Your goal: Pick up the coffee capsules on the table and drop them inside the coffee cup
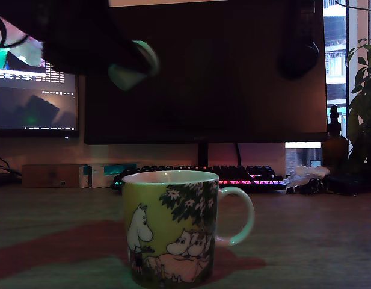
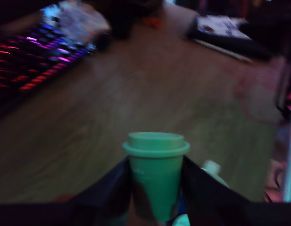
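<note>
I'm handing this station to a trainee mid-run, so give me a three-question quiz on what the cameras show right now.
1. True or false: the gripper holds the mint green coffee capsule between its fingers.
2. In the exterior view, where is the capsule relative to the coffee cup? A) inside it B) in the air, above the cup and toward the view's left C) lying on the table beside it
3. Fill in: behind the cup, a ____ glows with coloured backlights.

Key: 1 true; 2 B; 3 keyboard.
</note>
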Robot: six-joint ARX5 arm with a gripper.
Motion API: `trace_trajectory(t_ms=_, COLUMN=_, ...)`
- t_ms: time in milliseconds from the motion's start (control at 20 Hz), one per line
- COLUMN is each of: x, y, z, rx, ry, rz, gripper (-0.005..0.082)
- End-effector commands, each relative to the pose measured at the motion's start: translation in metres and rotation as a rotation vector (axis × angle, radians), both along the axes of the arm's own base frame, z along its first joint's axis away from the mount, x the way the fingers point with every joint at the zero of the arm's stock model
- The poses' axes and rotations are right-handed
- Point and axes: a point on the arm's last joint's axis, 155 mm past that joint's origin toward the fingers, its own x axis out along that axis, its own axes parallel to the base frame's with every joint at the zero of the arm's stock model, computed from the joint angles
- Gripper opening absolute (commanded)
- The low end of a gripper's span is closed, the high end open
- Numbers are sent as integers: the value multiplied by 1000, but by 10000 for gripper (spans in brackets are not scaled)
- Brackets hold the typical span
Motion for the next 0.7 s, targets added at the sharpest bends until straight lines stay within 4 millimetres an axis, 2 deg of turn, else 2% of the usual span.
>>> trace_trajectory(t_ms=0, x=-5, y=-5, z=-1, rx=-9, ry=-3, rz=-9, gripper=228)
trace_trajectory(t_ms=400, x=-23, y=-25, z=1, rx=-17, ry=-22, rz=-78, gripper=228)
trace_trajectory(t_ms=650, x=-30, y=-34, z=-16, rx=17, ry=10, rz=-110, gripper=228)
